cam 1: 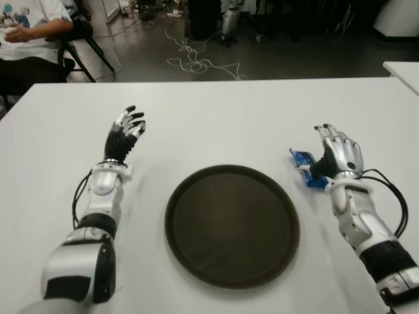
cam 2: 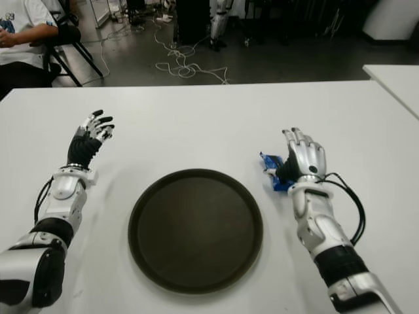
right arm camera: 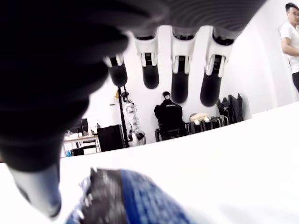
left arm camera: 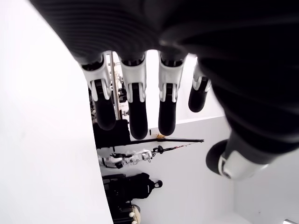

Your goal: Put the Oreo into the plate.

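Note:
A blue Oreo packet [cam 1: 301,161] lies on the white table [cam 1: 229,124] just right of the dark round plate [cam 1: 232,226]. My right hand [cam 1: 338,156] is at the packet's right side, palm partly over it. In the right wrist view the fingers [right arm camera: 180,77] are stretched out straight and the packet [right arm camera: 126,200] shows below the palm, near the thumb, with nothing closed around it. The plate holds nothing. My left hand [cam 1: 126,133] shows left of the plate with its fingers spread and nothing in it.
A seated person [cam 1: 26,29] is beyond the table's far left corner. Cables [cam 1: 196,62] trail over the floor behind the table. The corner of a second white table [cam 1: 402,69] shows at the far right.

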